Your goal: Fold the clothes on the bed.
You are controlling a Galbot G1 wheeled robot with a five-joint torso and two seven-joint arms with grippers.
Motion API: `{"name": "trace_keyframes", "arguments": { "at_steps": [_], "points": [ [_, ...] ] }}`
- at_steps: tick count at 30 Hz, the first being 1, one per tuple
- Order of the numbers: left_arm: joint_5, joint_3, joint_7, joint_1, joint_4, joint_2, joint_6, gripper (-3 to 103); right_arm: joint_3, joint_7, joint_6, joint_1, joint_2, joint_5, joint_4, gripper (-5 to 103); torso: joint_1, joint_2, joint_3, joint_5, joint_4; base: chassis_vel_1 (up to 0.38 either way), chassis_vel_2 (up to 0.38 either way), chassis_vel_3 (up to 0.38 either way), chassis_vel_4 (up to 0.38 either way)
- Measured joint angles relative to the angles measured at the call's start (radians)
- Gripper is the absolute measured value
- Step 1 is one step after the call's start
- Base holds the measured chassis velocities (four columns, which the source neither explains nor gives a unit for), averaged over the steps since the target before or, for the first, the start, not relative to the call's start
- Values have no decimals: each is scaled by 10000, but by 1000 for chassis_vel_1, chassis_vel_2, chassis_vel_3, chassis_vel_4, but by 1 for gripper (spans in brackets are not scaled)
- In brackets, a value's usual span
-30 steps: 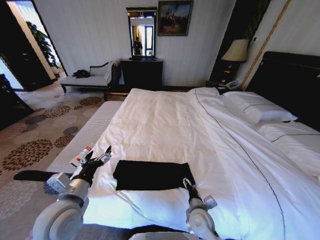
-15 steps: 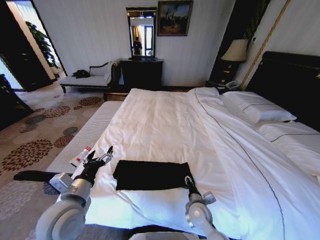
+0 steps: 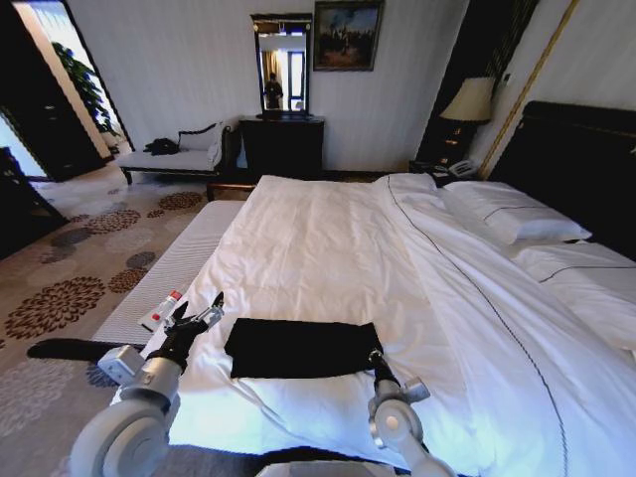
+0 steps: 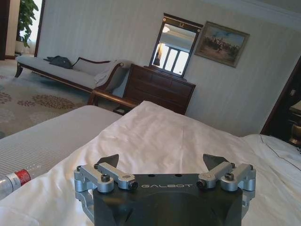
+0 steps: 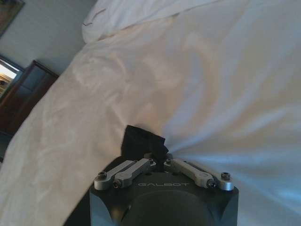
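Head view: one T-shirt [image 3: 298, 348] in right gripper's [image 3: 375, 356] clenched jaws; left gripper's [image 3: 199, 316] released.

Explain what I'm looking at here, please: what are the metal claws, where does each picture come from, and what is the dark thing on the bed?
This is a two-armed wheeled robot. One picture comes from a camera on its head, looking down over the bed; the other two come from cameras on its wrists. The dark thing is a black T-shirt, already folded into a flat rectangle near the bed's foot. The right gripper has its fingers pinched shut on the shirt's corner, seen up close in the right wrist view. The left gripper hangs open beside the shirt's other end, holding nothing. A plastic bottle lies at the mattress edge.
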Motion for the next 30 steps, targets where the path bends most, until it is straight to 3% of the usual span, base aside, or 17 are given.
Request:
{"name": "trace_keyframes", "arguments": {
  "at_steps": [13, 21, 30],
  "points": [
    [38, 0, -110, 41, 0, -110, -15, 100, 517, -159, 43, -188, -442, 65, 658, 2, 0, 1, 0, 1, 0, 0, 0, 0, 0],
    [-18, 30, -112, -95, 0, -34, -35, 100, 1811, -173, 21, -170, -1052, 930, 1048, 2, 0, 0, 0, -1, -2, 0, 0, 0, 0],
    [-98, -19, -112, -180, 0, 86, -71, 100, 1270, -765, 109, 90, -898, 464, 825, 2, 0, 0, 0, -1, -2, 0, 0, 0, 0]
  ]
}}
